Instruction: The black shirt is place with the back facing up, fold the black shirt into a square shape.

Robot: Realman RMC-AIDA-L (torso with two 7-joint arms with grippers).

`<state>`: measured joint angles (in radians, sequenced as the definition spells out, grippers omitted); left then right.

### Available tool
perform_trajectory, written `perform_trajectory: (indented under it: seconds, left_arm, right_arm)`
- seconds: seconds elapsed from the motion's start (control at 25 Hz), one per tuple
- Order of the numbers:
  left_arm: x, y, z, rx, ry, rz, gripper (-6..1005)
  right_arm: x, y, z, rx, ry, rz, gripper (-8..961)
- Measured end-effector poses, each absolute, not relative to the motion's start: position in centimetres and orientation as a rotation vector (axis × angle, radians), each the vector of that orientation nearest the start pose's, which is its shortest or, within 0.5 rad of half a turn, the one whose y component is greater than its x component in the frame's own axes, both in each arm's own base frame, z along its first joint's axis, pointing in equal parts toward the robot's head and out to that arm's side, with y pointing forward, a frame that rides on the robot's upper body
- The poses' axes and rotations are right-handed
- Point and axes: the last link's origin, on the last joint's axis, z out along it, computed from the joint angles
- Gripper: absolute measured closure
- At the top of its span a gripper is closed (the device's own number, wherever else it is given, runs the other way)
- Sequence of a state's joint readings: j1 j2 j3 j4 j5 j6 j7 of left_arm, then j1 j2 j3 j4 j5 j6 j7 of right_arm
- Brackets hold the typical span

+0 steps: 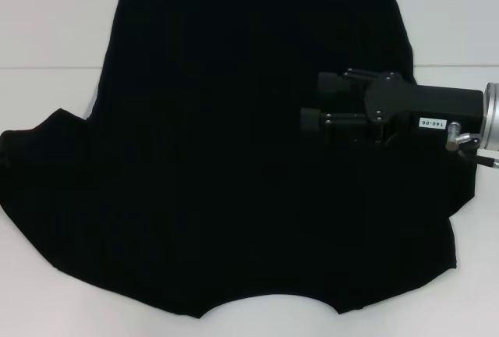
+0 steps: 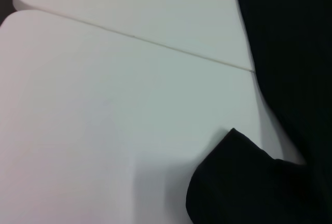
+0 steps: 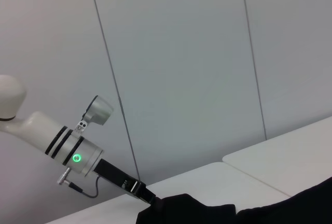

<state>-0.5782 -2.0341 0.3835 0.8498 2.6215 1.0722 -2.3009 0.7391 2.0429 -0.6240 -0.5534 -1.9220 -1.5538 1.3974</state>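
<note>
Reaching in horizontally from the right edge, the right gripper (image 1: 313,101) hovers over the black shirt (image 1: 226,165), fingers parted, holding nothing. Shirt lies spread flat on the white table (image 1: 47,25). Left gripper (image 3: 150,203) fingers: closed.

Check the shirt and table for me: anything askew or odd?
Nothing stands out. The black shirt lies spread on the white table, unfolded. The right gripper is over it, fingers apart and empty.
</note>
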Motion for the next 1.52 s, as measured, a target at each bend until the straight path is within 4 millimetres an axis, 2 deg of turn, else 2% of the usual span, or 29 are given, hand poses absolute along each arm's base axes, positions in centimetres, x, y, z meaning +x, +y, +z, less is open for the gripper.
perform_trajectory:
  seconds: [0.48,1.52]
  left_arm:
    - [-37.5,36.3,10.4,-1.710,-1.571,-0.252,999]
    - [-37.8,35.6,9.9,-1.722,-1.598,-0.241,997]
  right_arm:
    - [19.6,38.3,1.0,-2.715,0.488,0.906,56]
    - [19.3,38.4,1.1,-2.716,0.474,0.911,56]
